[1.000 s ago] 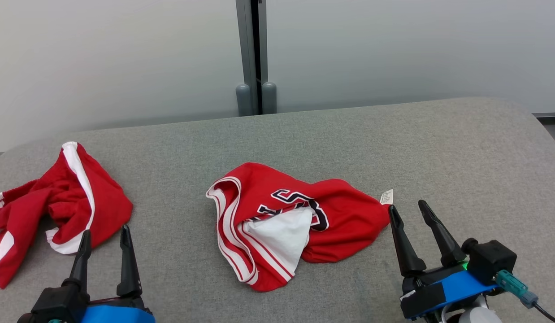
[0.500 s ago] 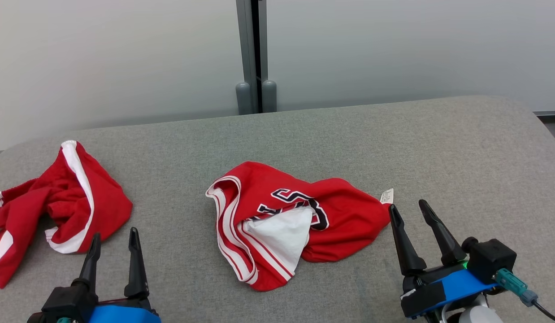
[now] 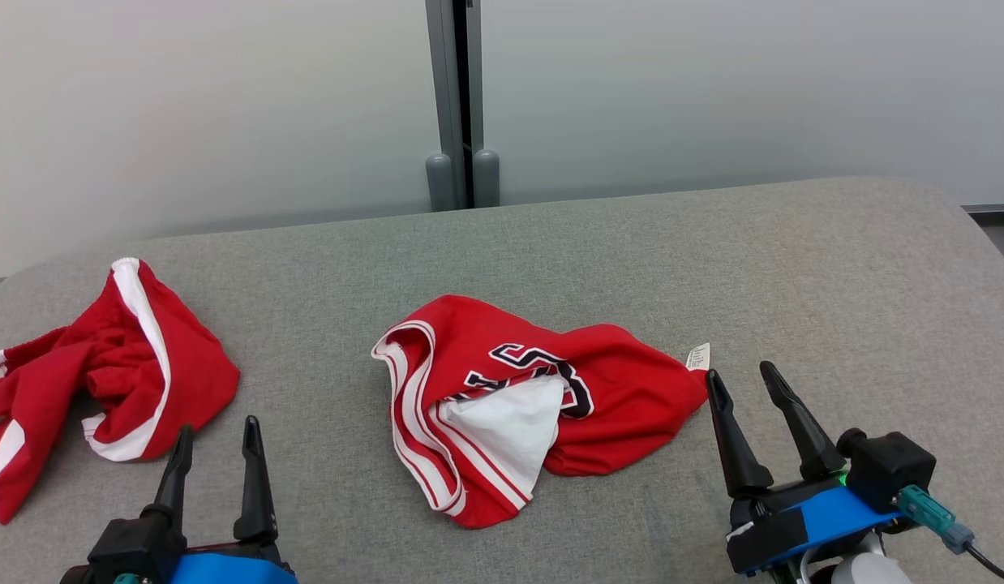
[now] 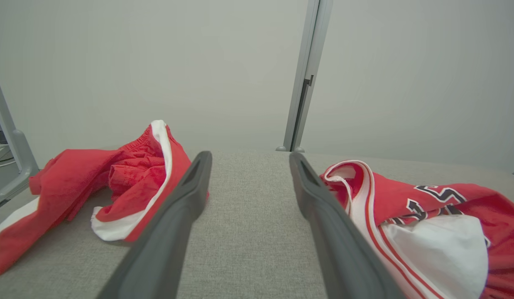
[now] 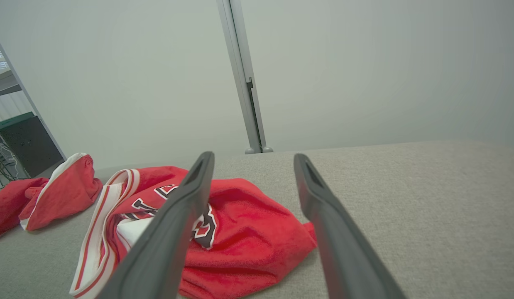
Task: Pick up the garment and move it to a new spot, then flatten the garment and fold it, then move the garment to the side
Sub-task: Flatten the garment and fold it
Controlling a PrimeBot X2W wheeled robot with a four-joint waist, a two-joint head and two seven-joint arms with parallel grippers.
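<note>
With both pairs of jaws apart and empty, I'd judge the crumpled red garment (image 3: 632,397) in the middle of the desk (image 3: 713,259) light, limp and floppy, so I'd pinch its striped hem (image 3: 409,422), not the bulk.

Left gripper (image 4: 249,157) spread wide over grey surface (image 4: 248,236), crumpled red-and-white garment (image 4: 128,178) left, lettered red jersey (image 4: 406,193) right

Garment (image 3: 632,389) — soft matt red cloth; tabletop (image 3: 713,259) — coarse grey woven fabric; post (image 3: 456,97) smooth grey metal
</note>
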